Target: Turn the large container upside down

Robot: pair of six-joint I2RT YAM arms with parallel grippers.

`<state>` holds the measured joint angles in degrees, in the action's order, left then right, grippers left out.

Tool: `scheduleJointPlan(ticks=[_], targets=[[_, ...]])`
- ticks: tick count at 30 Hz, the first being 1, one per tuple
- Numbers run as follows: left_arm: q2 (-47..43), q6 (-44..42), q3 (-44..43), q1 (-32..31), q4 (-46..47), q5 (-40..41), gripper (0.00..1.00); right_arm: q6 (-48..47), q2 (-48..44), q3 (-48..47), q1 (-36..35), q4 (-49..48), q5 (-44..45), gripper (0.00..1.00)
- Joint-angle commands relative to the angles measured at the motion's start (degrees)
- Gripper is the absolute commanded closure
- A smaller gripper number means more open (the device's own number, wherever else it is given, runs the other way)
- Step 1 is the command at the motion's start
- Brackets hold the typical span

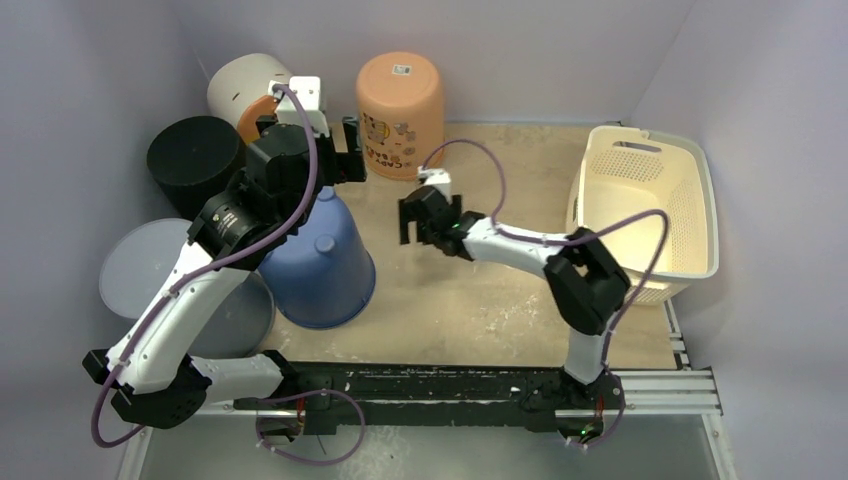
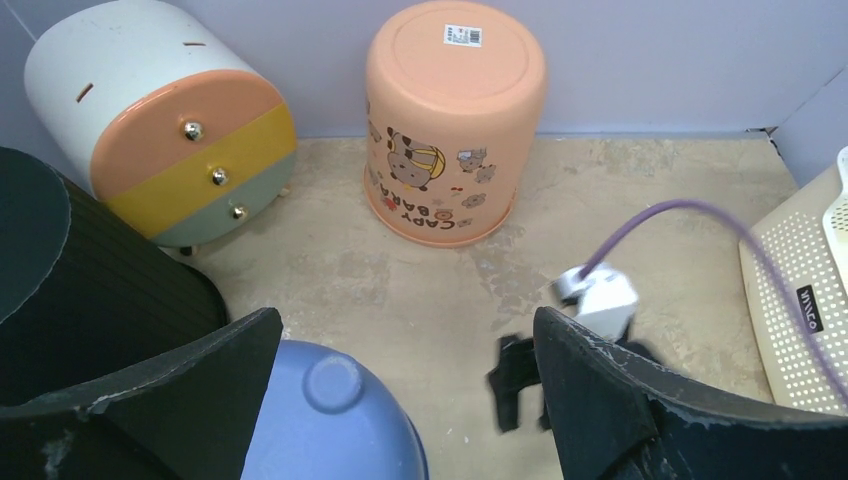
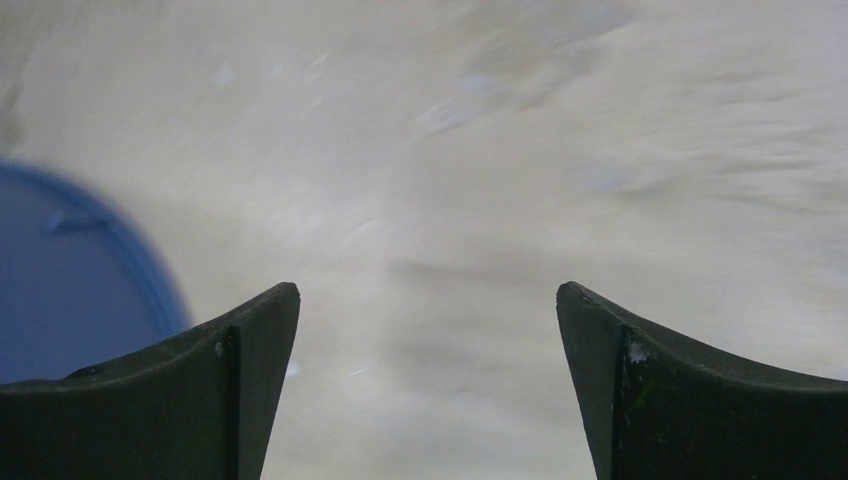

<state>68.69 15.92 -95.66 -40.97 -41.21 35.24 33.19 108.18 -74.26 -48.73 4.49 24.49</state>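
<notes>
The left gripper [image 1: 352,150] hangs wide open and empty just above the blue bucket [image 1: 325,265], which stands base-up left of centre on the table [image 1: 500,300]. Near its right side the right gripper [image 1: 425,215] is spread wide and empty too. The flip looks done, so what remains is for the arms to back away without touching the bucket.

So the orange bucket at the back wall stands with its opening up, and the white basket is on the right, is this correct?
Not quite: the orange bucket stands upside down, closed base with sticker facing up, as the left wrist view shows. The white basket is on the right.
</notes>
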Motion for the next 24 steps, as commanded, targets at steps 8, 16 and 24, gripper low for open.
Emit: scheduleJointPlan(ticks=[8, 16, 24], targets=[[-0.02, 1.34, 2.24, -0.13, 5.09, -3.64, 0.07, -7.41, -20.13, -1.38, 20.79, 14.14, 19.98, 0.00], [-1.30, 1.77, 4.83, -0.16, 5.62, -4.04, 0.07, -14.60, -27.26, 1.42, 33.37, 11.61, 19.93, 0.07], [-3.18, 2.88, 7.31, -0.13, 6.09, -3.71, 0.07, -16.94, -23.08, 4.59, 40.23, 9.00, 13.24, 0.13]])
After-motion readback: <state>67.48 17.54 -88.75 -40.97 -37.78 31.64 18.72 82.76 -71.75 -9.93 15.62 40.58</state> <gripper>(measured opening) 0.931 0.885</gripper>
